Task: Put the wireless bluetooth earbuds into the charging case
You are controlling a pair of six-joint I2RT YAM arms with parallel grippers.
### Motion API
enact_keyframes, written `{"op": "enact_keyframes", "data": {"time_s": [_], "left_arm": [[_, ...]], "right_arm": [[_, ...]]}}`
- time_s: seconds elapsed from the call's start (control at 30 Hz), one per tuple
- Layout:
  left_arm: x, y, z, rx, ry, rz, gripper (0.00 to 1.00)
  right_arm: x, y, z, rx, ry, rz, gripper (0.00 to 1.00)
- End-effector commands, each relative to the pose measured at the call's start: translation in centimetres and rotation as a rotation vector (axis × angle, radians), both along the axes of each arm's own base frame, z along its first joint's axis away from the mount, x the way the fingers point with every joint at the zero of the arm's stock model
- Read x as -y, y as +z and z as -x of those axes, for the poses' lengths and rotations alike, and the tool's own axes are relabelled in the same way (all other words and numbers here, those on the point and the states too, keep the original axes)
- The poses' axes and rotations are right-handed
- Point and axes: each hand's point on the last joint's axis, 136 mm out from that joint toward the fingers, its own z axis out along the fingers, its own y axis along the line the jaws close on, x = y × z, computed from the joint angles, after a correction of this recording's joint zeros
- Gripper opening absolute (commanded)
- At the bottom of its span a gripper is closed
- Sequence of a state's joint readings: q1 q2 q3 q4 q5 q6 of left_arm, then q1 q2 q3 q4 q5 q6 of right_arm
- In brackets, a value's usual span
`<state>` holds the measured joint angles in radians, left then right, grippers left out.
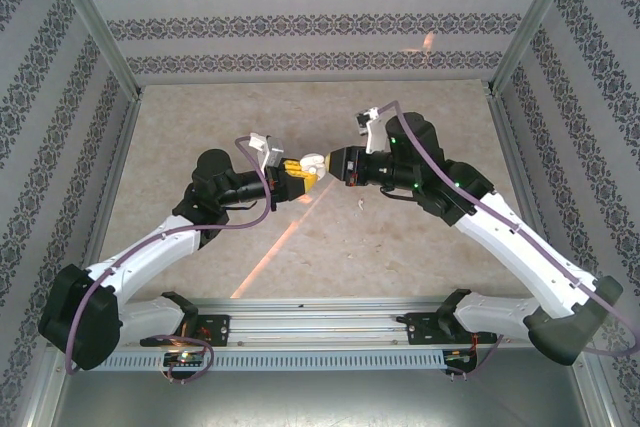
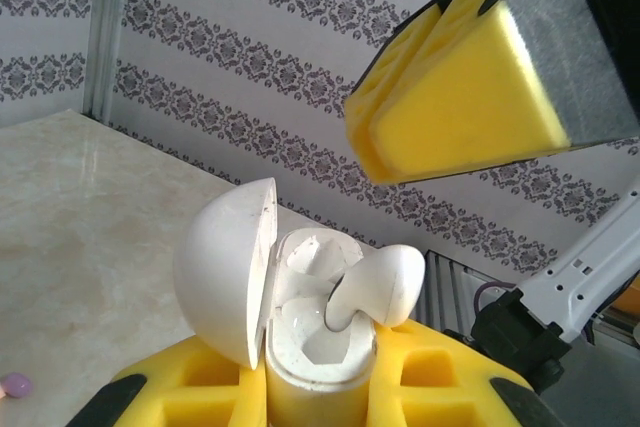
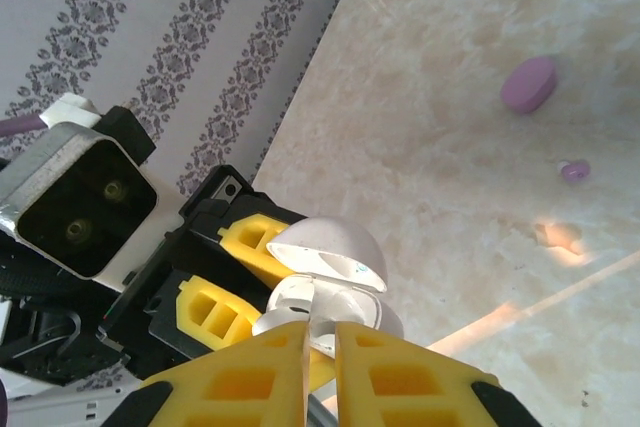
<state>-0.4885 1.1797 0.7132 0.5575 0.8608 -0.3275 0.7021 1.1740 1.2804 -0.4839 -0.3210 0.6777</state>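
Note:
The charging case [image 2: 310, 347] looks white here and stands upright between the yellow pads of my left gripper [image 2: 315, 387], which is shut on it. Its domed lid [image 2: 225, 267] is swung open to the left. One whitish earbud [image 2: 385, 282] rests tilted in the near well, its stem down in the well and its round head over the rim. My right gripper [image 3: 318, 332] hovers just above the open case [image 3: 335, 252] with its fingers [image 2: 460, 97] pressed nearly together and nothing between them. In the top view both grippers meet at the case [image 1: 312, 162] above the table's middle.
A purple pebble-shaped piece [image 3: 528, 84] and a tiny purple bit [image 3: 574, 171] lie on the beige table [image 3: 450, 37] beyond the case. Another small lilac bit [image 2: 14, 384] lies on the table at the left. Patterned walls [image 1: 320, 22] close in three sides.

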Motion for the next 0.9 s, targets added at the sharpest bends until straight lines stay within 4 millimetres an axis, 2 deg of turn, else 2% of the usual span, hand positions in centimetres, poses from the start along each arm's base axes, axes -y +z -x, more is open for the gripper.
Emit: {"op": "enact_keyframes", "data": {"time_s": [0.0, 0.17, 0.87], "left_arm": [[-0.1, 2.4, 0.0, 0.043, -0.020, 0.034, 0.06], [0.0, 2.4, -0.2, 0.040, -0.025, 0.032, 0.05], [0.3, 1.7, -0.2, 0.016, -0.043, 0.023, 0.04]], "right_arm": [[-0.9, 0.9, 1.0, 0.027, 0.069, 0.000, 0.14], [-1.4, 0.1, 1.1, 0.018, 0.086, 0.019, 0.14], [-3.6, -0.1, 1.6, 0.005, 0.147, 0.029, 0.13]]}}
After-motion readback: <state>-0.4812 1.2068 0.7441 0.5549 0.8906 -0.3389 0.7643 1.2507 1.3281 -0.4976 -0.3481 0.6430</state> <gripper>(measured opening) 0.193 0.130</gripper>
